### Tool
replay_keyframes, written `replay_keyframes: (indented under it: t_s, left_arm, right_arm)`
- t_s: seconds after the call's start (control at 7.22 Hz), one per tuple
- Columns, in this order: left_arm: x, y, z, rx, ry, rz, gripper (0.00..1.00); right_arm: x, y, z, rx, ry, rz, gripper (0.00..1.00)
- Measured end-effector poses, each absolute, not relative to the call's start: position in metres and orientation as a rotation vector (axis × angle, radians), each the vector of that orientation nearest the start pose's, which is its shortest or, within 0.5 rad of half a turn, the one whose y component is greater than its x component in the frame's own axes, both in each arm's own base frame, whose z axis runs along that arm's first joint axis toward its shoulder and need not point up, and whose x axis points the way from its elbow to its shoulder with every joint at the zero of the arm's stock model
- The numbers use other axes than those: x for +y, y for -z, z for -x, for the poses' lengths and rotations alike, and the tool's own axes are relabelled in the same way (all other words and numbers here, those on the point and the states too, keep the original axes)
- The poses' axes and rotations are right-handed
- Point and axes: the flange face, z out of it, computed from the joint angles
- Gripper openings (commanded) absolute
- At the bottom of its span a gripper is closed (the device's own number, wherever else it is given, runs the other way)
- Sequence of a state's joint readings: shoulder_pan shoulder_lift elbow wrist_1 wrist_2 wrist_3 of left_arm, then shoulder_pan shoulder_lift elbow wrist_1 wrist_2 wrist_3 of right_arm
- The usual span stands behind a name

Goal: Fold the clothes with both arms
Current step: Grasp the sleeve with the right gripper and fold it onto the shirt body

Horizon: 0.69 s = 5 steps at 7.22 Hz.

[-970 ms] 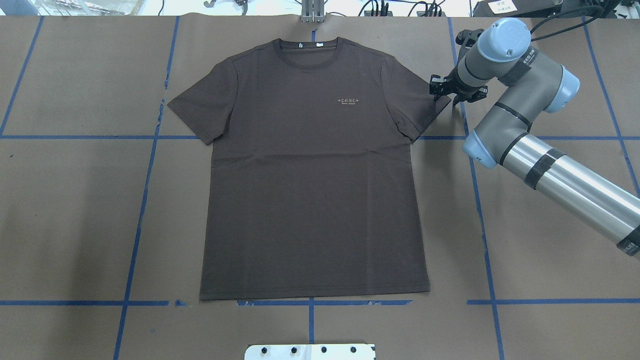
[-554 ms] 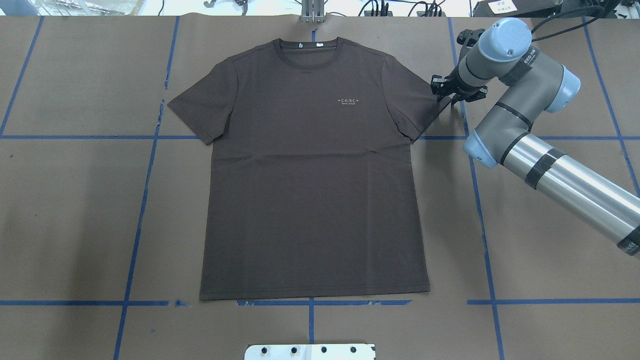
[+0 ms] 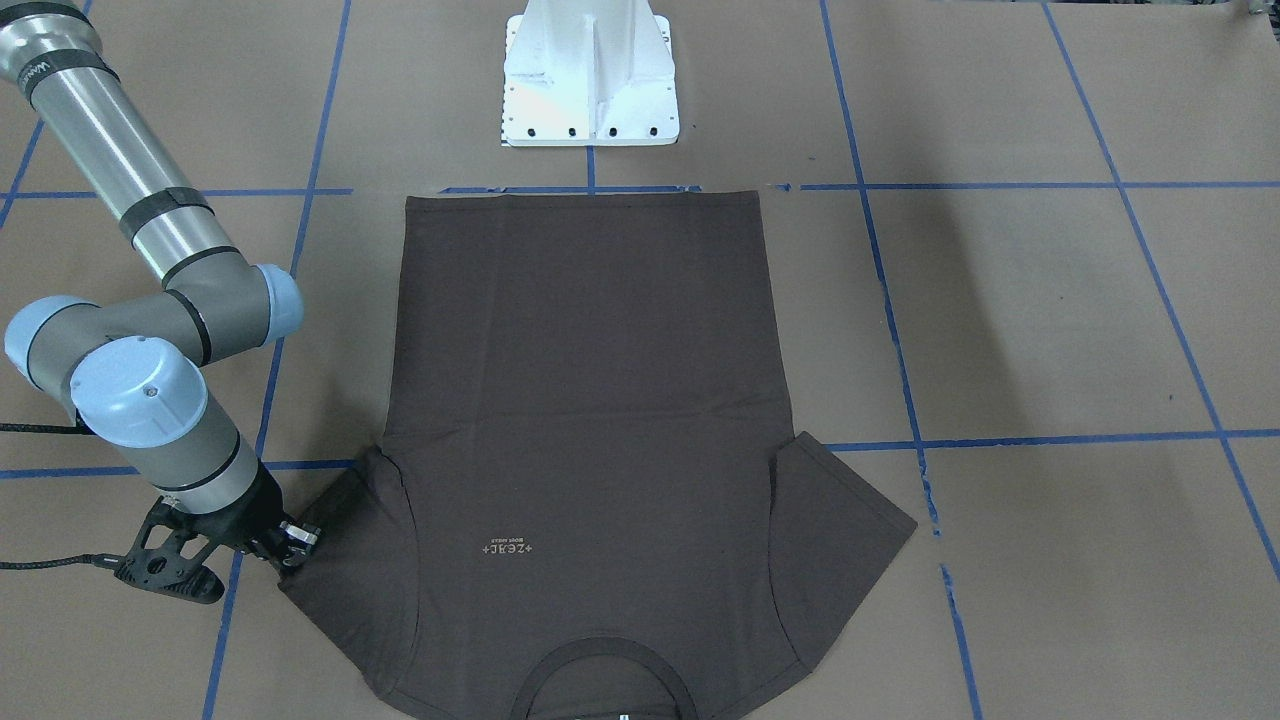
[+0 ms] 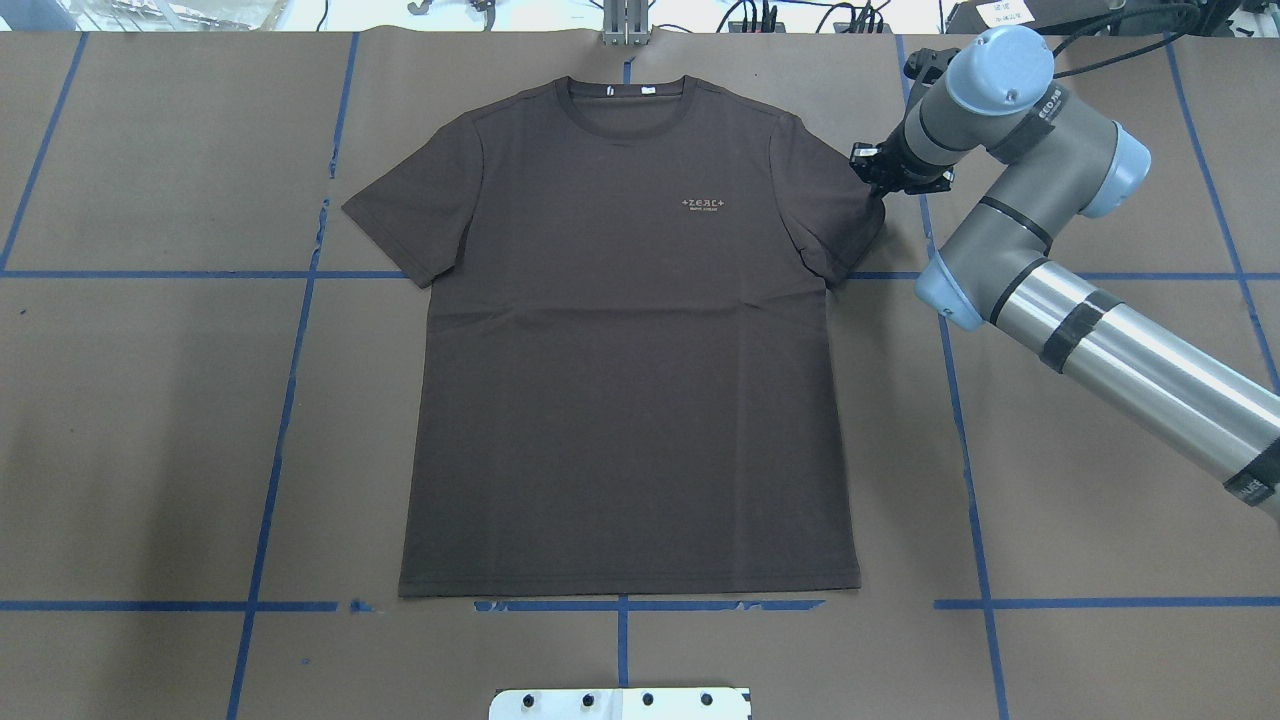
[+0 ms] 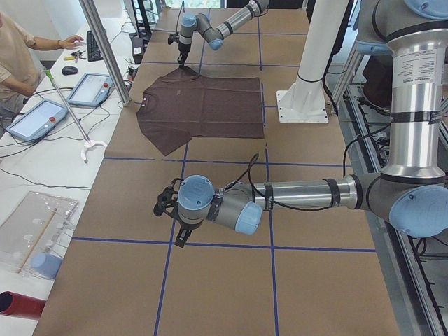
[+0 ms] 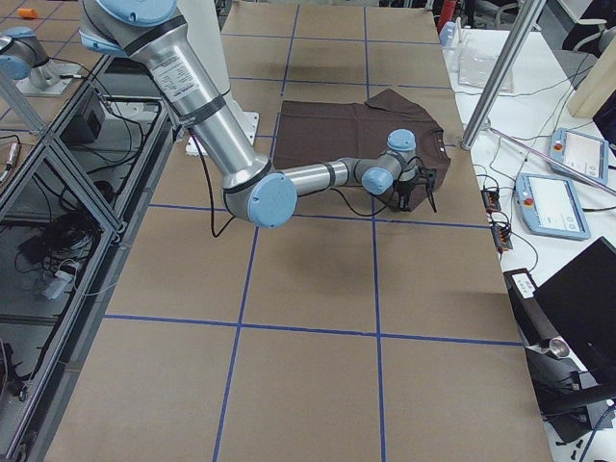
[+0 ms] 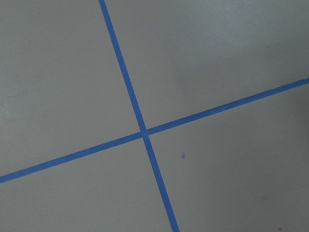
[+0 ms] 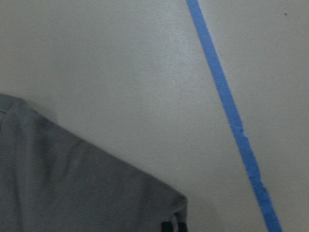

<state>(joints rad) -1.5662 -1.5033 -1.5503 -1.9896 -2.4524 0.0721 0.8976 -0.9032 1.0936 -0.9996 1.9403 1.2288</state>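
The dark brown T-shirt [image 4: 620, 380] lies flat and face up on the brown table, collar toward the far edge; it also shows in the front view [image 3: 590, 400]. My right gripper [image 4: 878, 190] is at the tip of the shirt's right-hand sleeve [image 4: 850, 215] and shut on it; the sleeve tip is drawn slightly inward. The front view shows the same grip [image 3: 288, 548]. The right wrist view shows the sleeve corner [image 8: 72, 193] at its lower left. My left gripper [image 5: 178, 234] hangs well above bare table far from the shirt; I cannot tell whether it is open or shut.
Blue tape lines [image 4: 965, 450] mark a grid on the table. The white pedestal base [image 3: 590, 80] stands at the robot's side. The left wrist view shows only a tape cross [image 7: 144, 133]. An operator [image 5: 17, 56] and tablets sit beyond the far edge.
My right gripper has moved a little inward and toward the far edge, and the sleeve tip came with it. The shirt's other sleeve has shifted slightly to the right.
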Motion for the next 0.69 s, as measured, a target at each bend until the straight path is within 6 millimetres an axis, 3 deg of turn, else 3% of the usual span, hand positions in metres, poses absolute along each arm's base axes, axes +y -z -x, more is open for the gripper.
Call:
replay_keyframes:
  t_s: [0.28, 0.55, 0.69]
  left_arm:
    - [-0.477, -0.646, 0.054, 0.863, -0.219, -0.343, 1.0]
    - [-0.478, -0.641, 0.054, 0.863, -0.222, -0.352, 1.0]
    - [-0.478, -0.637, 0.054, 0.862, -0.225, -0.358, 1.0]
  right_arm:
    - [-0.664, -0.364, 0.459, -0.885, -0.428, -0.134, 0.0]
    - [-0.66, -0.325, 0.502, -0.901, -0.483, -0.139, 0.0]
    - [-0.66, -0.314, 0.515, -0.901, -0.498, -0.14, 0.81]
